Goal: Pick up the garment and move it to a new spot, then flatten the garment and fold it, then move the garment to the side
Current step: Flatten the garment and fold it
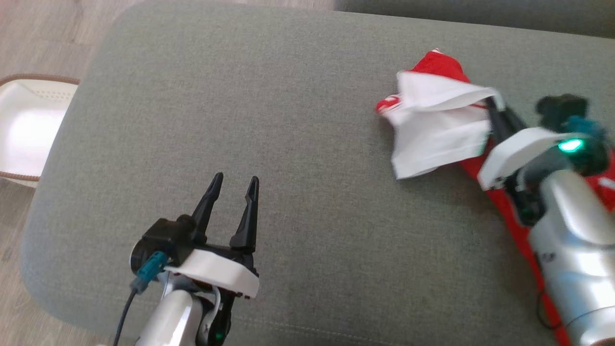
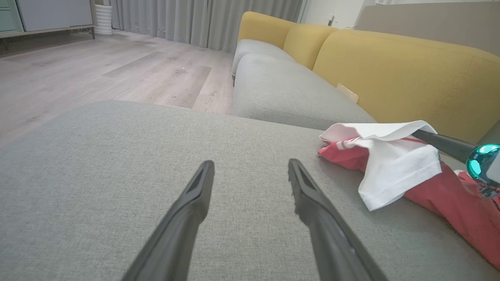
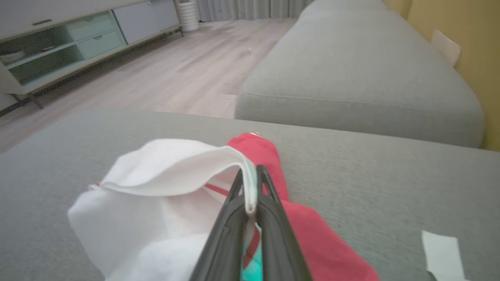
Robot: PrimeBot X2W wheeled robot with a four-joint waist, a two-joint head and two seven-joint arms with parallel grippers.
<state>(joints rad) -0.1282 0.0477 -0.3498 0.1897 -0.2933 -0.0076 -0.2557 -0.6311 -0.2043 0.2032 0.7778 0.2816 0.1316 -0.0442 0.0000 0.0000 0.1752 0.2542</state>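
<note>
Your right gripper [image 3: 250,175] clenched on the red-and-white garment [image 1: 435,134].
The garment lies at the right of the grey cushion [image 1: 288,120], white edge lifted; your left gripper [image 1: 238,185] hovers released, well apart.

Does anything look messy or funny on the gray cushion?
Yes. The red and white garment lies bunched up near the right side of the cushion, not flat, with a white flap pinched in the shut right gripper. A small white scrap also lies loose on the cushion.
</note>
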